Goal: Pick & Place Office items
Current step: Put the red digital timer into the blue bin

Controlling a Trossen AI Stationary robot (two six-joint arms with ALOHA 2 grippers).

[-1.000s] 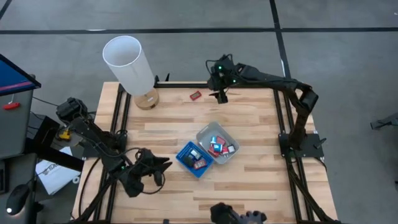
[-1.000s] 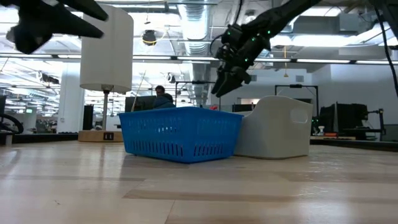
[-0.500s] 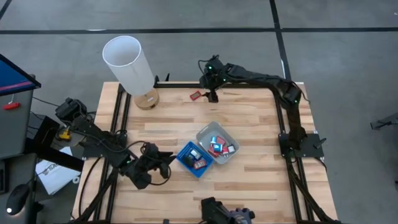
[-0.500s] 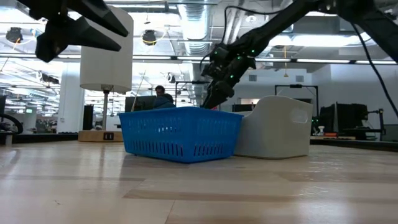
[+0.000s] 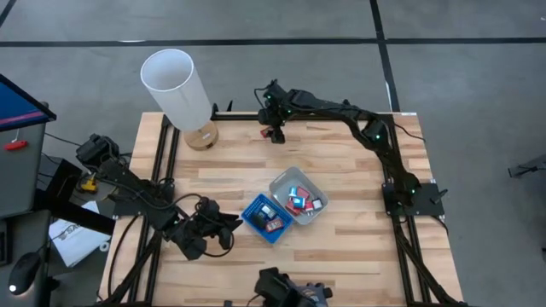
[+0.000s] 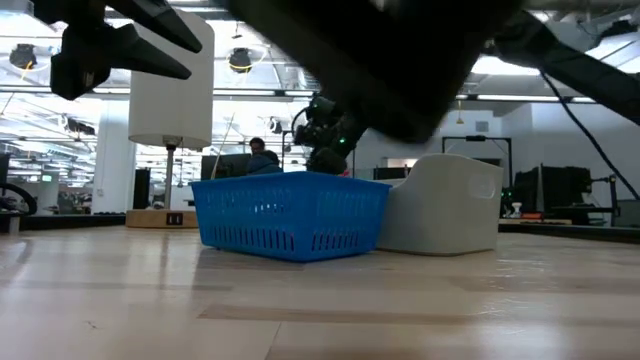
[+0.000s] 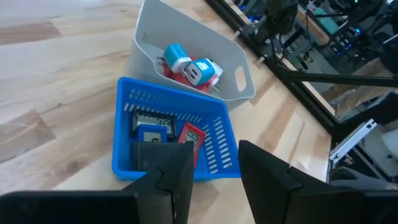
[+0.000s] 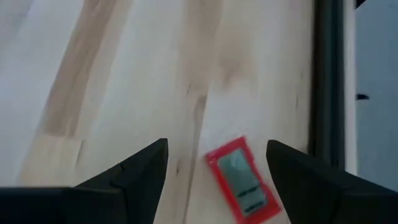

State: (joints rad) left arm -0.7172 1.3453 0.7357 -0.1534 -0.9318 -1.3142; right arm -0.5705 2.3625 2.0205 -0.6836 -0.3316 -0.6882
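Observation:
One office item, a small red piece with a grey face (image 8: 244,180), lies flat on the wood near the table's far edge. My right gripper (image 8: 217,168) hangs open over it, a finger on either side and not touching; in the high view this gripper (image 5: 275,134) covers the piece. More office items lie in the blue tray (image 7: 217,149) and the grey tray (image 7: 239,81). My left gripper (image 7: 214,171) stands open and empty just left of the blue tray (image 5: 267,218).
A tall white cylinder on a wooden base (image 5: 181,94) stands at the far left corner. The grey tray (image 5: 299,196) touches the blue one mid-table. Black frame rails (image 8: 326,81) run just past the red piece. A dark blurred shape (image 6: 400,60) fills the low view's top.
My right gripper has gone toward the table's left edge along the far rail and down onto the spot of the red piece, still open. The red piece has not moved.

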